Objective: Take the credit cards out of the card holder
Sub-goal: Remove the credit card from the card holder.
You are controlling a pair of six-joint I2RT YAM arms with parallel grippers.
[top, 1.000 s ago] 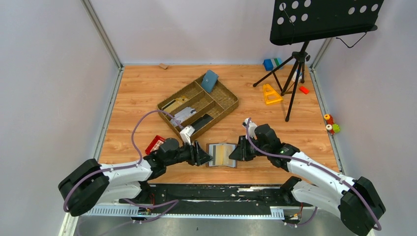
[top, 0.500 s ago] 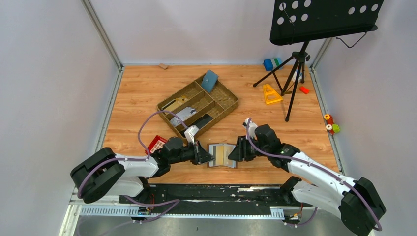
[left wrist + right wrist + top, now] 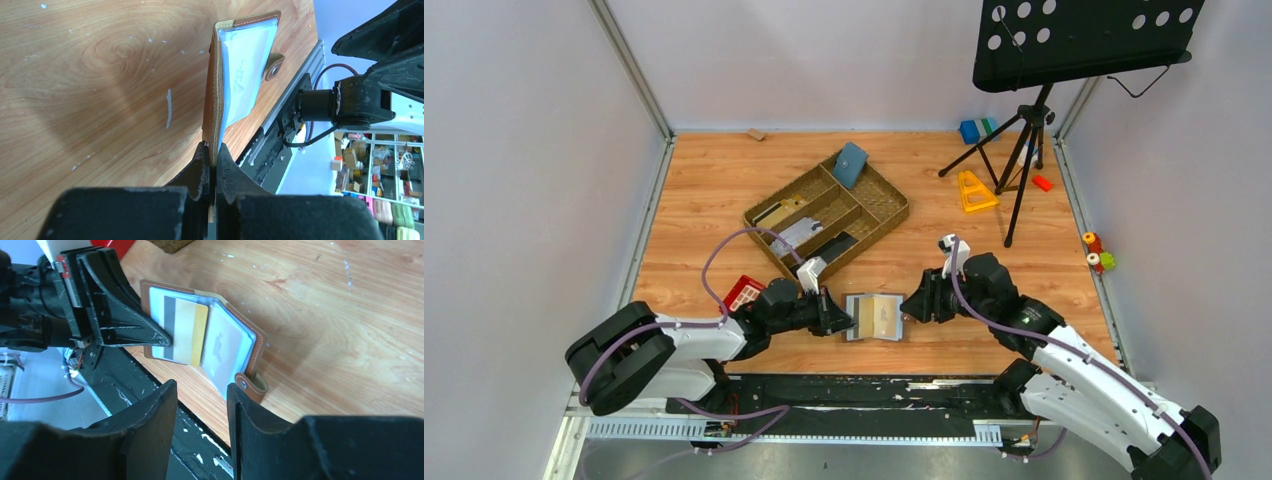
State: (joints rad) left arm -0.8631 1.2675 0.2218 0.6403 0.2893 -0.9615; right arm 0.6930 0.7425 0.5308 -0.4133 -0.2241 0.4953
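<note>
1. The table (image 3: 724, 180) carries the card holder (image 3: 876, 316) near its front edge, lying open between the two arms.
2. The left claw (image 3: 844, 318) is clamped together on the holder's left cover and holds it up.
3. The right claw (image 3: 200, 387) stands apart and grips nothing, just beside the holder's right flap.
4. The holder lies grey side up with its left cover tilted up a little. No card is out yet, so the step in hand looks like bracing it open for the first pull.
5. A yellow card (image 3: 185, 330) with a dark stripe sits in the left sleeve, by the left claw's tip. Next, I judge, the right claw must reach in, pinch that card's edge and slide it out.
6. The closing tab (image 3: 251, 384) juts out just in front of the right claw and could snag it.
</note>
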